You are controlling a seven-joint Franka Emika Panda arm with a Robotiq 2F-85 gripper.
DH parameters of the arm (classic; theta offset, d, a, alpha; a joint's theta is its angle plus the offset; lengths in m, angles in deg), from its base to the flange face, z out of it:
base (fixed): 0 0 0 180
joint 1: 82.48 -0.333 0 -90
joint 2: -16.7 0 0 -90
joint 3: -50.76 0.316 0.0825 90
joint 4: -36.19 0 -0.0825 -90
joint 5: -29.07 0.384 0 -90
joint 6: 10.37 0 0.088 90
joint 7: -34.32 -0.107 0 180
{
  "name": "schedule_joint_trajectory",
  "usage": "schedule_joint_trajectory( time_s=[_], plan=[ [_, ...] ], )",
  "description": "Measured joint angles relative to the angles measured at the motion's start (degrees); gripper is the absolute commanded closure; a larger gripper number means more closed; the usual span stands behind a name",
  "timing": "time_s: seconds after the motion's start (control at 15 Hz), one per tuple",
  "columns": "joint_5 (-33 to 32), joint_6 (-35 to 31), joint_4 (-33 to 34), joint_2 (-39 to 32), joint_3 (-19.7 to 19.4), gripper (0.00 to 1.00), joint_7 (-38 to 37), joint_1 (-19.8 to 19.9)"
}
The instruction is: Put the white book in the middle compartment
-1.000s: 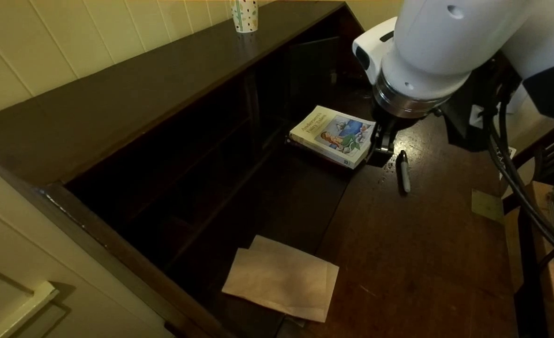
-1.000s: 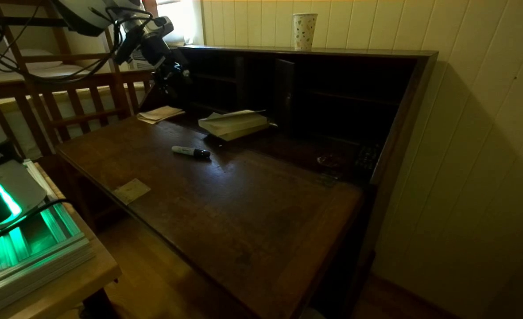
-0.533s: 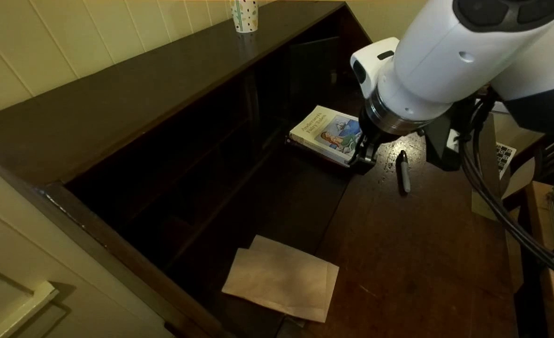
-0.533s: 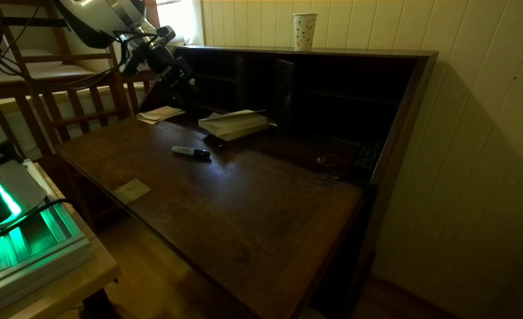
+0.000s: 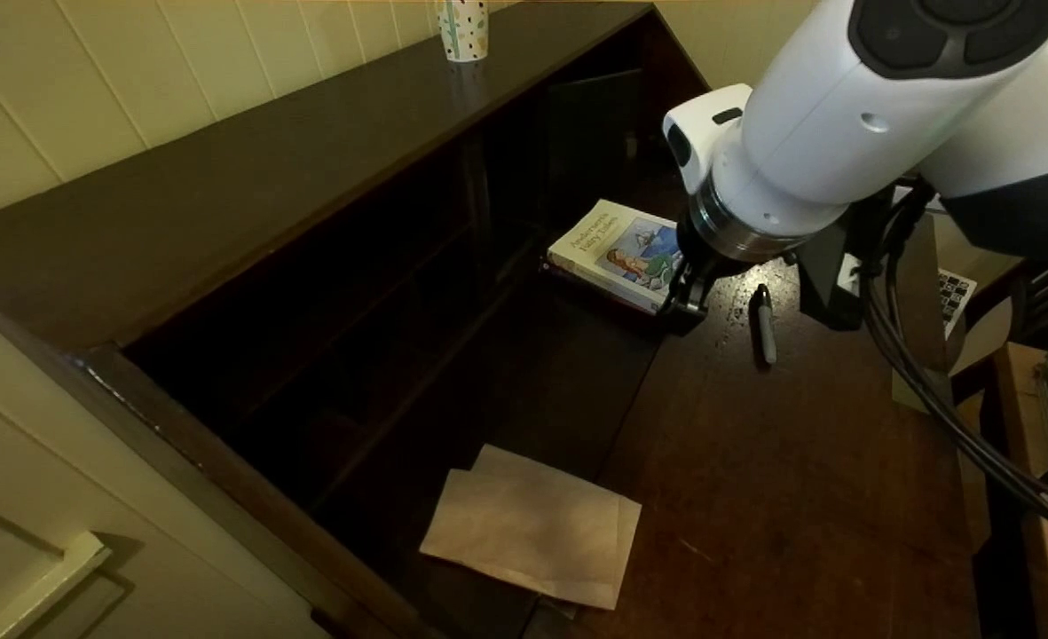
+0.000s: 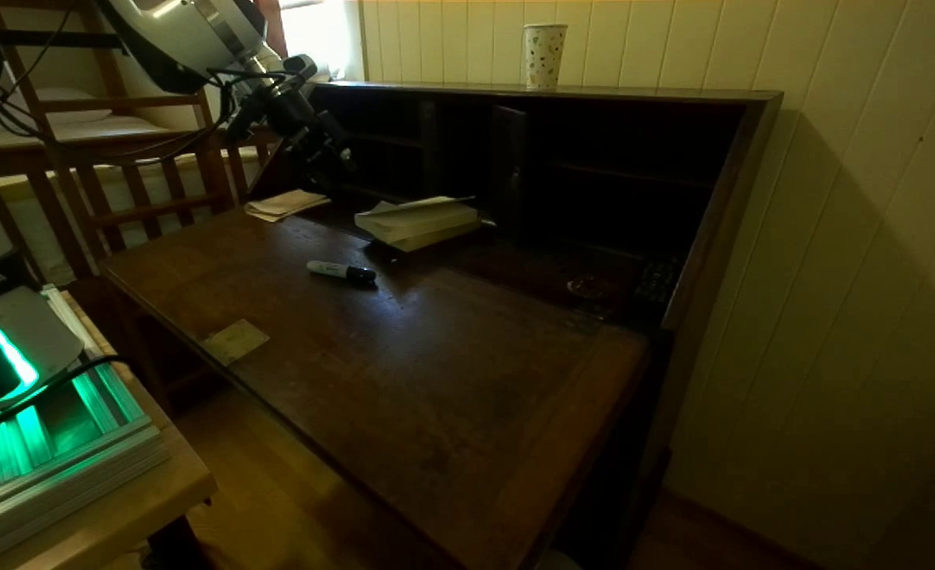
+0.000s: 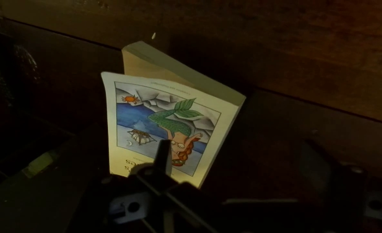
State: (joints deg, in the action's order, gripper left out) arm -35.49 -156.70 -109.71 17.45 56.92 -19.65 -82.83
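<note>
The white book [image 5: 612, 248] with a mermaid picture lies flat on the desk before the shelf row. It also shows in an exterior view [image 6: 416, 222] with its cover lifted slightly, and in the wrist view [image 7: 165, 113]. The middle compartment [image 6: 471, 158] is a dark slot between an upright divider and an open small door. My gripper [image 7: 241, 155] is open and empty. In the wrist view its left finger [image 7: 162, 157] overlaps the cover, and the right finger [image 7: 317, 165] stands beyond the book's edge. In an exterior view the gripper [image 5: 681, 309] hides the book's right end. I cannot tell if they touch.
Beige paper sheets [image 5: 537, 528] lie on the desk. A marker [image 5: 765, 324] lies near the gripper. The open dark door [image 6: 509, 170] sticks out beside the middle compartment. A spotted cup [image 6: 545, 55] stands on top of the shelf.
In the exterior views the arm and gripper have moved lower and sideways, mostly in the first half second, only slightly since. The book, papers and marker have not moved.
</note>
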Motion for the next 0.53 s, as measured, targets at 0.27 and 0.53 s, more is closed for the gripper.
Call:
schedule_joint_trajectory(
  time_s=[0.27,0.53],
  plan=[
    [-0.05,1.78,1.16,-3.09,-0.07,0.00,-0.75,-0.80],
    [-0.16,5.31,4.27,-8.06,-0.25,0.00,-2.45,-1.88]
  ],
)
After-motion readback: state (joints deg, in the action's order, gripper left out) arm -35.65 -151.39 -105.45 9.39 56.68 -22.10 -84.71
